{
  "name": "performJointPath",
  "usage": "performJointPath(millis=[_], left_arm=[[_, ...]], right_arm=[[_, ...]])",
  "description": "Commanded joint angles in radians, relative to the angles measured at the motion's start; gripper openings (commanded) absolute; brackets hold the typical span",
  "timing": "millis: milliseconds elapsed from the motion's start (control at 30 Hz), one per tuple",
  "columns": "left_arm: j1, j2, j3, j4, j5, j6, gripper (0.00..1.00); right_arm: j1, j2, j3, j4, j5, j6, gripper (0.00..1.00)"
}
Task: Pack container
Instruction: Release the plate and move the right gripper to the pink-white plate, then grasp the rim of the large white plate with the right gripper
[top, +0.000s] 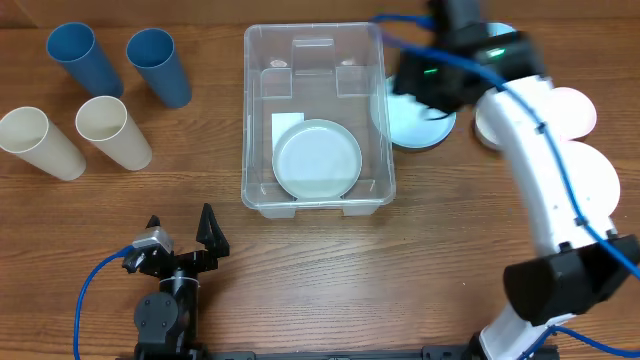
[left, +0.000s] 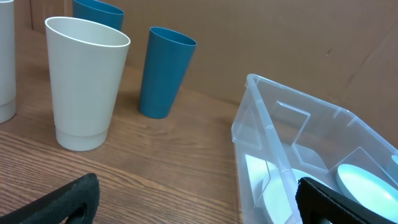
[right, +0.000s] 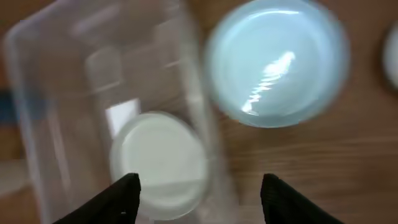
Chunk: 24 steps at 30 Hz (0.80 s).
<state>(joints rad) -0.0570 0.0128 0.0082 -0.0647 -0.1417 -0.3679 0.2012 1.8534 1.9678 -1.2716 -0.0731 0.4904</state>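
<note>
Wood-grain table (top: 330, 270) fills the overhead frame. The container (top: 318, 70) sits upper centre, a white plate (top: 318, 160) inside. Left gripper (top: 182, 235), lower left, has its fingers spread. Right gripper (right: 200, 186), upper right above a pale-blue plate (top: 430, 130), is also spread. Brown board (left: 280, 37) backs the table.

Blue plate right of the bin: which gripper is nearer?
Right. The right gripper hangs open above the bin's right wall, just beside the blue plate; the left gripper sits well away, past the bin's front-left corner.
</note>
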Motion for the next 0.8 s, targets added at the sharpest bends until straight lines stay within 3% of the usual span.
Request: performJointPath(millis=[0,267,467,633,767], left_arm=[[0.007,-0.008,-0.003,0.002,0.008,-0.006,1.0],[0.007,-0.008,-0.003,0.002,0.008,-0.006,1.0],[0.007,-0.008,-0.003,0.002,0.008,-0.006,1.0],[0.007,-0.008,-0.003,0.002,0.009,-0.006,1.0],[0.007,-0.008,-0.003,0.002,0.008,-0.006,1.0]], right_arm=[[-0.15,-0.007,0.002,-0.056,0.085,0.065,0.68],[-0.453,-0.007,-0.116,-0.127,0.166,0.191,0.76],[-0.674,-0.007,-0.276,-0.124,0.161,0.192,0.79],[-0.824,-0.007,-0.401,-0.062,0.154,0.191,0.79],[-0.861,-0.007,-0.496,0.023,0.154,0.193,0.78]])
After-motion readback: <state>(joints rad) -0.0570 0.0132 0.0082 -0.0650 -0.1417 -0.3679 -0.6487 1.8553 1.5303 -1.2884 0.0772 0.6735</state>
